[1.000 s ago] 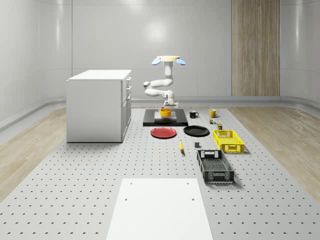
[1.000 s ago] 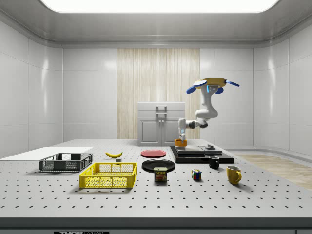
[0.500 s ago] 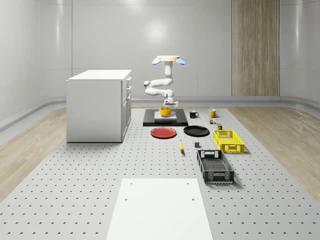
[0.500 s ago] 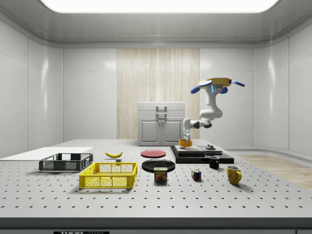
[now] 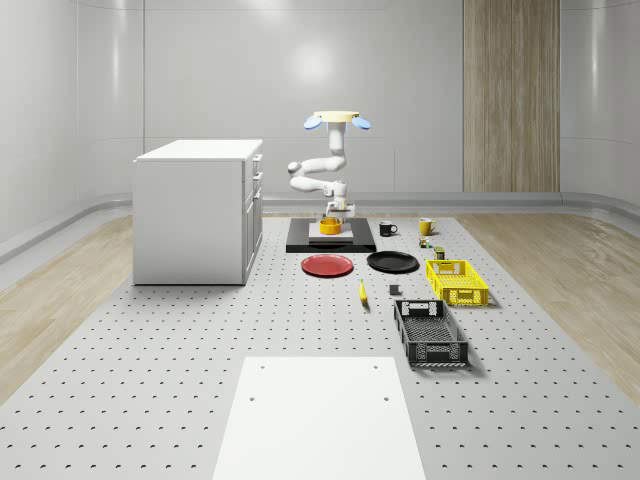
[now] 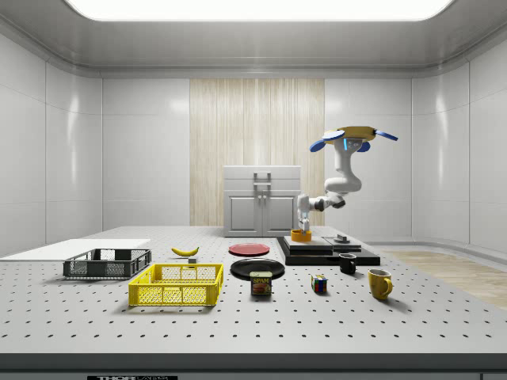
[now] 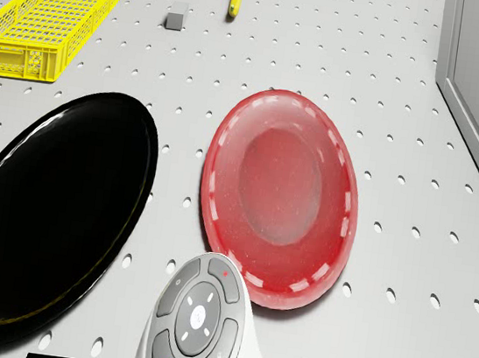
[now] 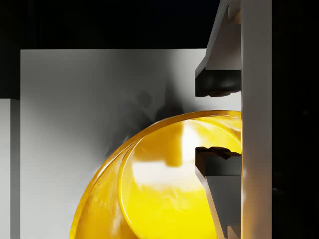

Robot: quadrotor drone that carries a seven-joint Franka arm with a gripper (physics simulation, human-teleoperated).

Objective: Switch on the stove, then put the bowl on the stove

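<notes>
The yellow bowl point(image 5: 329, 226) point(image 6: 300, 235) sits on the light grey plate point(image 8: 89, 124) of the black stove point(image 5: 352, 245) point(image 6: 327, 255). The drone point(image 5: 335, 119) point(image 6: 352, 138) hovers above the stove's far side, and its white arm bends down to the bowl. My gripper point(image 5: 331, 211) point(image 6: 301, 223) point(image 8: 219, 122) stands straight over the bowl's rim. In the wrist view one fingertip point(image 8: 219, 82) is outside the bowl point(image 8: 164, 184) and the other inside, with a gap on each side of the thin rim, so the gripper is open.
Beside the stove lie a red plate point(image 5: 327, 265) point(image 7: 277, 197) and a black plate point(image 5: 392, 262) point(image 7: 46, 206). A white cabinet point(image 5: 198, 210) stands at the whole-scene view's left. A black mug point(image 5: 386, 228), yellow mug point(image 5: 425, 226), yellow crate point(image 5: 456, 281), black crate point(image 5: 430, 333) and banana point(image 5: 362, 293) lie farther out.
Drone and arm shifted toward the side view's right, carrying the bowl further over the stove. In the last half second the bowl came down slightly onto the grey plate.
</notes>
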